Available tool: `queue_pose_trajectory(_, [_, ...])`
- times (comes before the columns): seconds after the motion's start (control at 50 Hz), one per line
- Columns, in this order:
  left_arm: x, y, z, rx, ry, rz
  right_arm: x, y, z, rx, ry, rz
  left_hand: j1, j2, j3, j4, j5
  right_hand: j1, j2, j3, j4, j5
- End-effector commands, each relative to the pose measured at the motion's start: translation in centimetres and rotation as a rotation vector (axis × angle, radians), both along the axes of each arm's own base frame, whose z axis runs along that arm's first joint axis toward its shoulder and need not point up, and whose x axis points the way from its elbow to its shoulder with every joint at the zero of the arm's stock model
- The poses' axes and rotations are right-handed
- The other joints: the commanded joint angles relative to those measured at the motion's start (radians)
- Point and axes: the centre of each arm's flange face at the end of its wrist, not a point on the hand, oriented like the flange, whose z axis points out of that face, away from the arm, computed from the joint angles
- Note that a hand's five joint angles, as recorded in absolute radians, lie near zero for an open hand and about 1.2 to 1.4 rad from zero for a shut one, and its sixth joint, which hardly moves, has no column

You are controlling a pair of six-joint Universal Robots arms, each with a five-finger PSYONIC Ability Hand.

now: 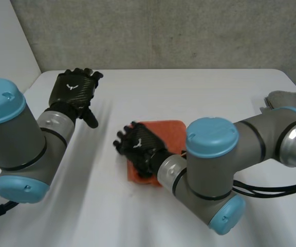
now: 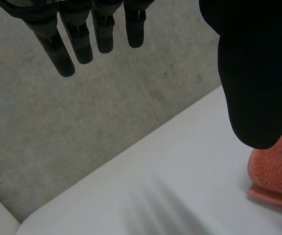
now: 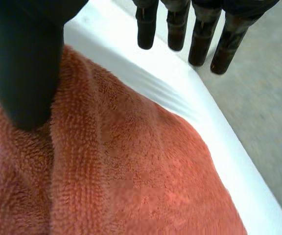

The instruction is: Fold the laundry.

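An orange terry towel (image 1: 171, 133) lies folded in the middle of the white table (image 1: 199, 92). My right hand (image 1: 137, 145) hovers over the towel's left near part, open. In the right wrist view its fingers (image 3: 199, 41) are straight and reach past the towel's edge, while its thumb (image 3: 23, 63) rests against a raised fold of the towel (image 3: 146, 181). My left hand (image 1: 76, 88) is lifted over the table's back left, open and holding nothing. In the left wrist view its fingers (image 2: 77, 41) are straight, and the towel (image 2: 278, 171) lies beyond its thumb (image 2: 256, 73).
A grey cloth (image 1: 287, 99) lies at the table's right edge. A concrete wall (image 1: 163, 31) runs behind the table's back edge. Bare table surface lies left of the towel and in front of it.
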Motion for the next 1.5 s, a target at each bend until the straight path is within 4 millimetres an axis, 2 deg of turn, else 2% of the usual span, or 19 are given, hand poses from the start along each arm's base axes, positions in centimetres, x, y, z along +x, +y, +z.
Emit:
queue_pose_trajectory(0.02, [-2.4, 1.4, 0.7, -0.024, 0.014, -0.073, -5.9, -5.7, 5.5, 0.296, -0.348, -0.352, 0.003, -0.008, -0.013, -0.008, -0.027, -0.034, -0.06, -0.062, -0.068, -0.083])
queue_pose_trajectory(0.1, [-4.4, 2.8, 1.0, -0.029, 0.022, -0.137, -8.7, -7.2, 5.8, 0.416, -0.366, -0.451, 0.012, 0.0, -0.005, 0.001, -0.018, -0.034, -0.06, -0.062, -0.068, -0.083])
queue_pose_trajectory(0.18, [-6.4, 4.1, 0.2, 0.015, 0.033, -0.199, -10.1, -7.3, 5.2, 0.486, -0.309, -0.497, 0.012, 0.0, -0.005, 0.001, -0.018, -0.034, -0.06, -0.062, -0.068, -0.083])
queue_pose_trajectory(0.24, [-8.0, 5.1, -1.3, 0.083, 0.037, -0.247, -10.1, -7.4, 5.0, 0.496, -0.299, -0.503, 0.012, 0.0, -0.005, 0.001, -0.018, -0.034, -0.06, -0.062, -0.068, -0.083])
queue_pose_trajectory(0.34, [-9.6, 5.7, -5.1, 0.224, -0.013, -0.271, -9.5, -8.3, 2.8, 0.536, -0.266, -0.501, 0.015, 0.003, -0.002, 0.003, -0.015, -0.034, -0.06, -0.062, -0.068, -0.083])
queue_pose_trajectory(0.42, [-9.6, 5.5, -7.0, 0.295, -0.055, -0.259, -8.9, -8.8, 1.4, 0.553, -0.251, -0.498, 0.018, 0.006, 0.001, 0.006, -0.012, -0.034, -0.06, -0.062, -0.068, -0.083])
queue_pose_trajectory(0.52, [-9.2, 5.6, -8.5, 0.348, -0.104, -0.234, -8.5, -9.1, 0.1, 0.577, -0.234, -0.484, 0.018, 0.006, 0.001, 0.006, -0.012, -0.034, -0.06, -0.062, -0.068, -0.083])
queue_pose_trajectory(0.64, [-8.1, 5.5, -9.3, 0.386, -0.158, -0.157, -8.1, -9.1, -1.9, 0.577, -0.178, -0.465, 0.015, 0.003, -0.002, 0.004, -0.015, -0.034, -0.06, -0.062, -0.068, -0.083])
queue_pose_trajectory(0.76, [-7.6, 5.6, -9.5, 0.413, -0.184, -0.136, -8.1, -8.8, -2.6, 0.506, -0.095, -0.455, 0.012, 0.0, -0.005, 0.001, -0.018, -0.034, -0.06, -0.062, -0.068, -0.083])
queue_pose_trajectory(0.86, [-7.6, 5.7, -9.0, 0.407, -0.178, -0.142, -8.5, -9.0, -2.1, 0.467, -0.084, -0.479, 0.006, -0.005, -0.01, -0.005, -0.024, -0.034, -0.06, -0.062, -0.068, -0.083])
queue_pose_trajectory(0.92, [-7.8, 5.9, -8.5, 0.395, -0.168, -0.152, -8.6, -8.9, -1.0, 0.449, -0.104, -0.475, 0.003, -0.008, -0.013, -0.008, -0.027, -0.034, -0.06, -0.062, -0.068, -0.083])
queue_pose_trajectory(1.08, [-7.2, 6.1, -2.9, 0.281, -0.074, -0.155, -9.4, -8.5, 3.3, 0.329, -0.224, -0.48, -0.003, -0.014, -0.019, -0.014, -0.033, -0.034, -0.06, -0.062, -0.068, -0.083])
queue_pose_trajectory(1.1, [-7.1, 6.3, -2.0, 0.263, -0.059, -0.156, -10.2, -8.6, 4.1, 0.324, -0.259, -0.51, -0.006, -0.017, -0.022, -0.017, -0.036, -0.034, -0.06, -0.062, -0.068, -0.083])
queue_pose_trajectory(1.24, [-5.6, 6.6, 0.6, 0.218, -0.02, -0.143, -13.4, -8.4, 5.8, 0.347, -0.342, -0.625, -0.012, -0.023, -0.028, -0.023, -0.042, -0.034, -0.06, -0.062, -0.068, -0.083])
queue_pose_trajectory(1.34, [-5.1, 7.5, 1.3, 0.215, -0.005, -0.195, -14.6, -7.4, 4.8, 0.386, -0.316, -0.656, -0.015, -0.026, -0.031, -0.026, -0.044, -0.034, -0.06, -0.062, -0.068, -0.083])
queue_pose_trajectory(1.5, [-4.4, 7.6, 0.9, 0.209, 0.012, -0.209, -16.0, -5.7, 1.5, 0.495, -0.256, -0.695, -0.015, -0.026, -0.031, -0.026, -0.044, -0.034, -0.06, -0.062, -0.068, -0.083])
